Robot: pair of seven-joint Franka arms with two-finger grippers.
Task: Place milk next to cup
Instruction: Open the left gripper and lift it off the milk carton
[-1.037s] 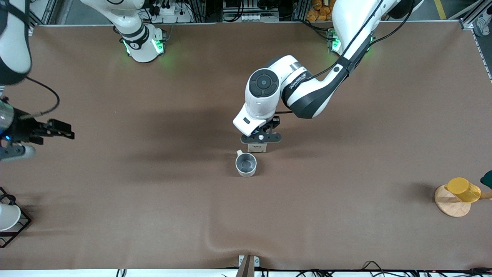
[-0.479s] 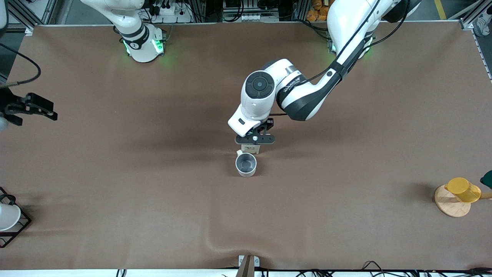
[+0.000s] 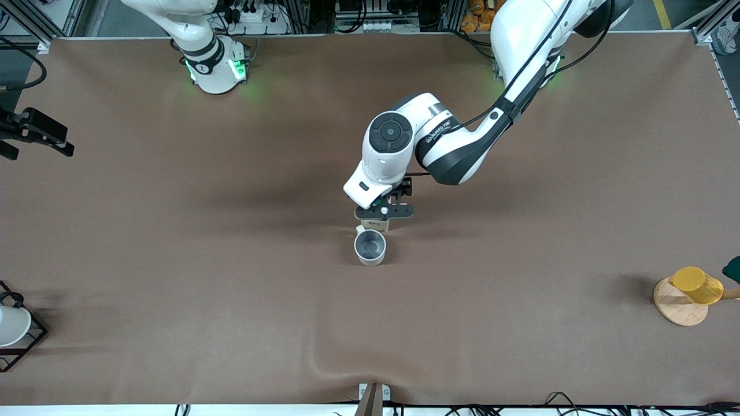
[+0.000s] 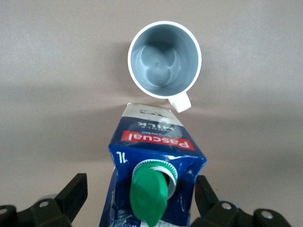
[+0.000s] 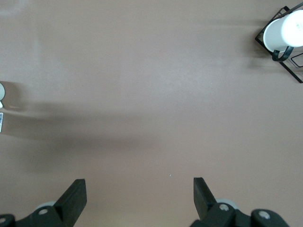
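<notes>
Progress: the small dark blue gable-top milk carton with white sides and a red label band (image 4: 154, 156) is already set just beside the small pale grey-white cylindrical cup with a grey inside and a small handle (image 3: 370, 247); the placing is judged nearly complete.
Left to do: the carton is already released, and the left tool needs only a withdrawal; whether the carton's base rests fully on the desk cannot be told.
Milk position: near the middle of the brown desk (image 3: 520, 277), well apart from every edge, on the side of the cup farther from the front camera, with the cup's handle pointing at it.
Left tool (image 4: 137, 201): over the carton, its fingers spread wide on either side of the carton, with gaps visible; nothing is gripped.
Right tool (image 5: 137, 201): at the desk edge on the right arm's end, over bare desk, fingers wide apart and empty; that arm is still drawing up and away.
Cup contents: nothing is seen inside.
Milk carton: its green cap (image 4: 149, 194) is seen flipped up.
Other containers: a yellow cup on a round wooden stand (image 3: 696, 285) near the edge at the left arm's end; a white cup in a black wire rack (image 5: 283, 33) near the corner at the right arm's end, nearer the front camera; contents not visible.
</notes>
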